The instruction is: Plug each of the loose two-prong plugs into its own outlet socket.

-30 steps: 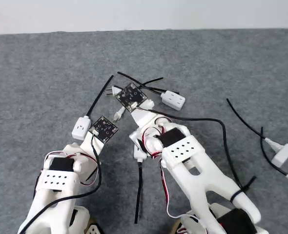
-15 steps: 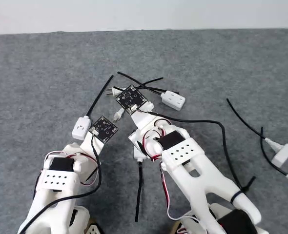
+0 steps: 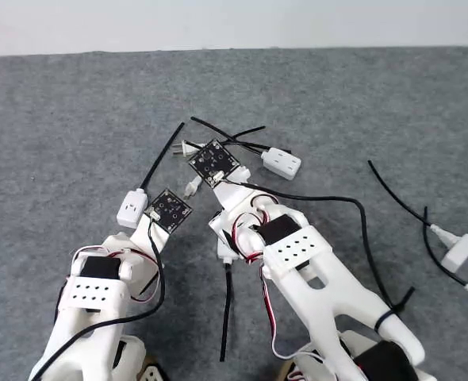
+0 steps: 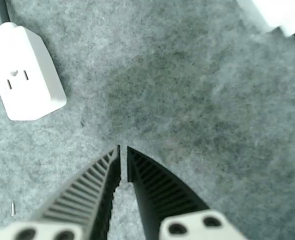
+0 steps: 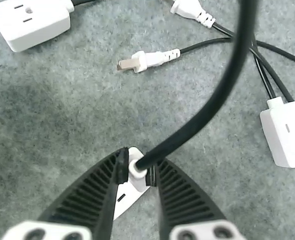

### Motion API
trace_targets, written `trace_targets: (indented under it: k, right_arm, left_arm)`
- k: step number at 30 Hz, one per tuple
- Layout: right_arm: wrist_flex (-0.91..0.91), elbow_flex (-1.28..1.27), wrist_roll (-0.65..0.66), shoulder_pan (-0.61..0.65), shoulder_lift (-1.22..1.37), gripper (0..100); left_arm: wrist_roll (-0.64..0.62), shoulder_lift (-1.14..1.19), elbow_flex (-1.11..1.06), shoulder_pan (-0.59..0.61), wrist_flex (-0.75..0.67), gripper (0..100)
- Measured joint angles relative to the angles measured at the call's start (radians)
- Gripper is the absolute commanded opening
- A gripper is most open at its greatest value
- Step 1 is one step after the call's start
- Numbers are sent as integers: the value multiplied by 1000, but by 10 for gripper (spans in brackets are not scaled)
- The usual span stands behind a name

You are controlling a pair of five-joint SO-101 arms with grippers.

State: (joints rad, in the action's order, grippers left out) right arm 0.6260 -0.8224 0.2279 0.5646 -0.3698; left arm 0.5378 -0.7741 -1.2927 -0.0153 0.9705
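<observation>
Right now the white cord end (image 5: pixel 131 190) is mostly hidden. In the right wrist view two black fingers (image 5: pixel 87 200) cover its sides and its front cannot be seen, so I cannot tell if it is a plug or a socket. In the high view it sits under the right arm's black board (image 3: pixel 214 159), just below the middle of the frame. The right claw (image 5: pixel 137 157) is clamped on its neck, where a thick black cord (image 5: pixel 212 95) comes out. Just past the claw a loose plug (image 5: pixel 152 58) lies flat on the grey mat (image 5: pixel 62 100), small and white with two metal prongs. A second plug (image 5: pixel 190 9) beyond it is cut off at the edge. A white socket (image 3: pixel 281 163) lies right of the board, slots up, apart from the plugs. The left socket (image 3: pixel 131 209) lies left of the middle of the frame, beside the left claw (image 4: pixel 122 152). That claw's fingers are almost together with nothing between them, not touching the socket. A white piece (image 3: pixel 228 251) with a black cord peeks out from under the right arm, hard to make out. More white pieces (image 3: pixel 459 251) lie at the far right edge.
</observation>
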Motion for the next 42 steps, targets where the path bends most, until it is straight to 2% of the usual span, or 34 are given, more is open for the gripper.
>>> trace_targets:
  k: [21,25,28,31,34,38,42]
  right_arm:
    - [-80,-141,2,-46,-15,8]
    - [-60,-132,63,-37,-2,13]
    - [-29,-91,66,-35,40,97]
    - [64,-17,-18,-34,97,217]
    - [201,58,-190,-32,112,288]
    - [330,173,-468,-29,121,298]
    - [367,192,-710,-2,121,299]
  left_arm:
    - [0,0,0,0,0,13]
    - [0,0,0,0,0,13]
    - [0,0,0,0,0,13]
    - [0,0,0,35,0,13]
    - [-2,0,0,54,-17,13]
    - [-2,0,0,64,-23,13]
    - [-2,0,0,64,-23,13]
